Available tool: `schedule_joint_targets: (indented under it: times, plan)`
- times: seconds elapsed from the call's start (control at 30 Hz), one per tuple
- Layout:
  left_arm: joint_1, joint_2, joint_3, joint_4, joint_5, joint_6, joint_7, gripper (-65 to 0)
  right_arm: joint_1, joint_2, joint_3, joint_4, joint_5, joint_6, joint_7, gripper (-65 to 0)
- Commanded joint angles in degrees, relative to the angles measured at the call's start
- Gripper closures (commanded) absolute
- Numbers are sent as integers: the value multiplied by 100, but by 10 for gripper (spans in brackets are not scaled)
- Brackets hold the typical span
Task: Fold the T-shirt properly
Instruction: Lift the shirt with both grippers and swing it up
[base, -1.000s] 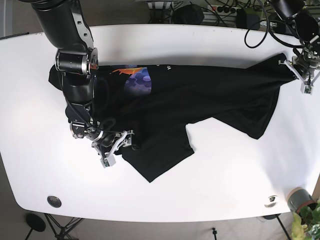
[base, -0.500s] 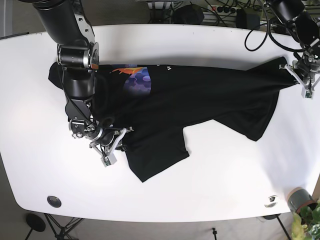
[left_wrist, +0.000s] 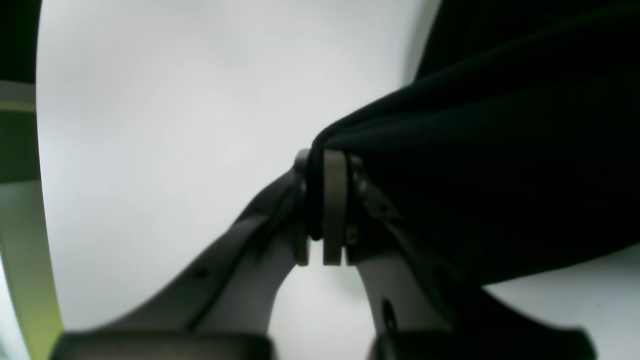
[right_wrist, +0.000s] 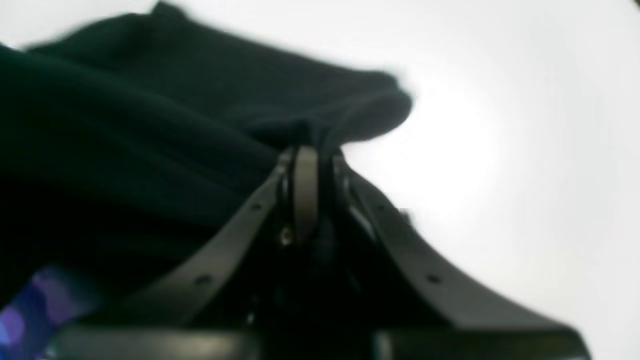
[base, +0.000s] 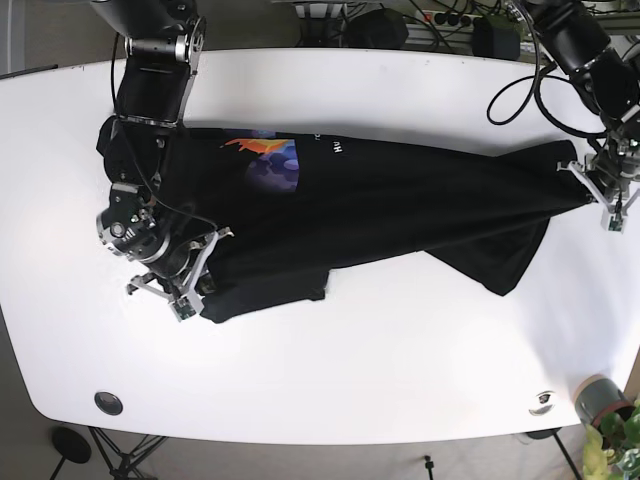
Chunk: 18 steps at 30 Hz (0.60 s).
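Each hand, left (base: 607, 190) at three o'clock and right (base: 185, 283) at eight, pinches the T-shirt (base: 400, 205) stretched taut across the bench (base: 400, 370); overpulling could slip the cloth free.

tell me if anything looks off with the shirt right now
The T-shirt lies stretched and twisted, not flat: its front edge hangs in an uneven flap, bunched at the right end effector. No damage shows.

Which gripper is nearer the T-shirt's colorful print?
Right gripper: it clamps fabric just below the print. Left gripper holds the T-shirt at the far end.
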Motion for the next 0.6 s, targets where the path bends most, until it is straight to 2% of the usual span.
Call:
schedule_joint_targets:
  times: [0.0, 0.13, 0.57]
  plan:
    - [-246, -148, 181, 264, -33, 38, -94, 0, 131, 41, 61, 582, 9, -28, -85, -21]
    - [-668, -148, 691, 316, -33, 38, -85, 0, 166, 76, 61, 916, -26, -28, -348, -21]
    - [-2119, -139, 2309, 255, -60, 38, -120, 0, 1106, 683, 87, 996, -26, -63, -542, -21]
